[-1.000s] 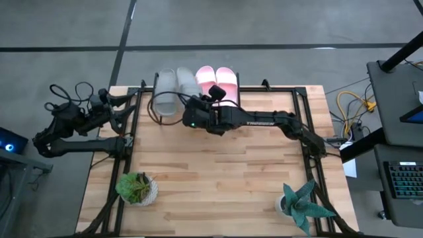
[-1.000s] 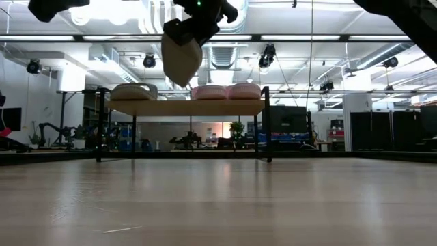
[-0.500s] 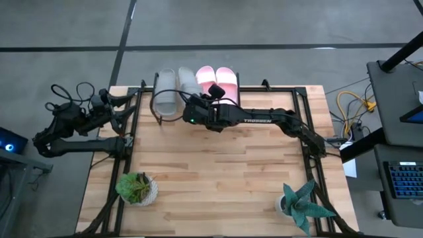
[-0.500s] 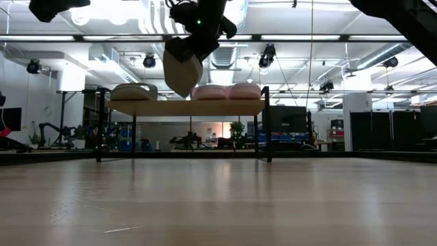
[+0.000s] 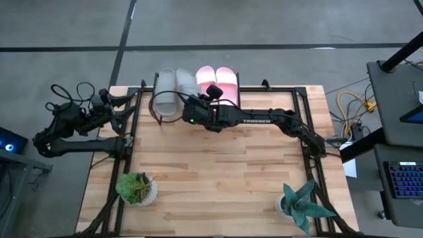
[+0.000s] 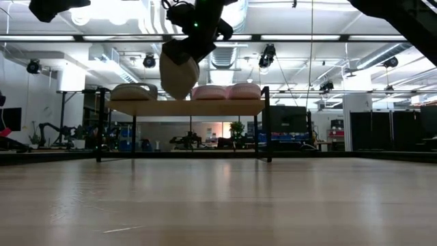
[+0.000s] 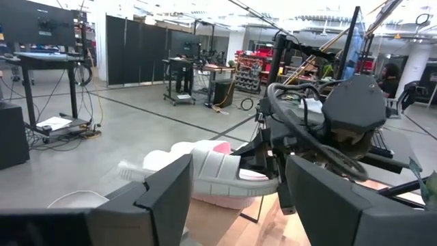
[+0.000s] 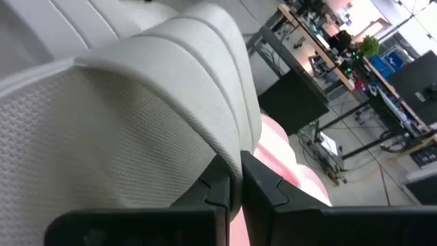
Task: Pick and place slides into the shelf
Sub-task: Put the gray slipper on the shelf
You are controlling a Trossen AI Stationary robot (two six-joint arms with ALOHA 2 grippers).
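Slides sit at the far edge of your bench (image 5: 218, 178): two pink slides (image 5: 217, 82) lie side by side on the shelf (image 6: 186, 106), with one grey slide (image 5: 164, 92) at the shelf's other end. Your right gripper (image 5: 188, 109) holds the second grey slide (image 6: 177, 72) between them, raised above the shelf top and tilted. In the right wrist view its fingers (image 8: 222, 188) are pinched nearly together on the edge of the ribbed strap. White lettering runs along the right arm (image 5: 264, 120) in the high view, and it reads "TROSSEN". Much of the held slide is hidden under the gripper from above, and the low view cuts the arm off at the top. Your left gripper (image 5: 129, 106) waits near the bench's left far corner; its fingers (image 7: 164, 198) stand apart with nothing between them. Two potted plants (image 5: 137, 188) stand at the near corners.
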